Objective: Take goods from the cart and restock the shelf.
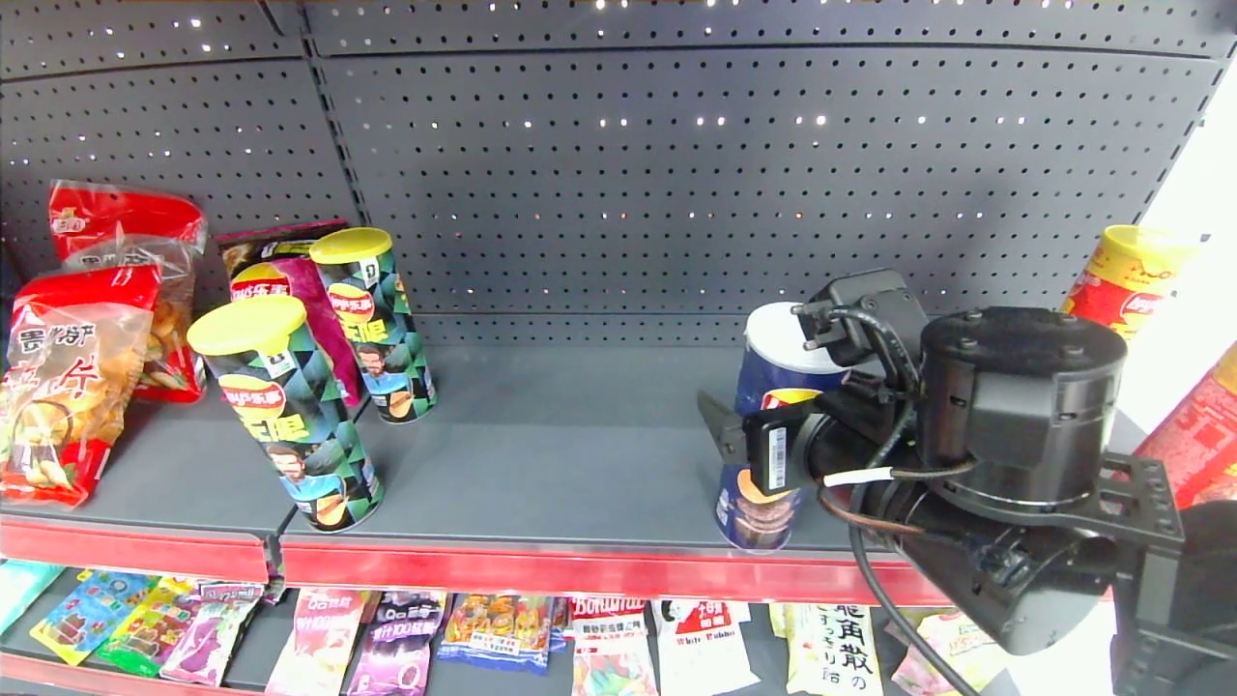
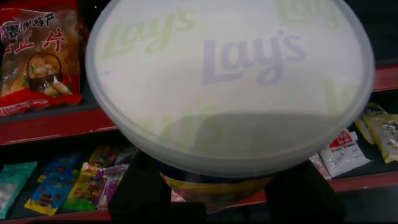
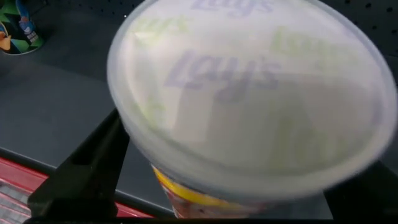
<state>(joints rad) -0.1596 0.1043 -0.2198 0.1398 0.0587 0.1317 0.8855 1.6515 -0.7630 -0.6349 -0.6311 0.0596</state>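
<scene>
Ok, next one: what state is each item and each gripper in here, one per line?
blue canister: upright, lid on, standing at the shelf's front edge.
right gripper: open around the blue canister.
clear-lidded canister: lid on, held.
left gripper: shut on the clear-lidded canister.
front green canister: standing on the shelf, yellow lid on.
back green canister: standing, yellow lid on.
red canister: yellow lid on.

The head camera faces the shelf (image 1: 541, 454) from behind the right claw (image 1: 759, 440). The right wrist camera sits close over that claw's blue can (image 1: 773, 387), which both views share. The left wrist camera, as close over the white-lidded can (image 2: 230, 81) in the left claw (image 2: 227, 196), shares the red snack bag (image 2: 37, 56) beyond.
</scene>
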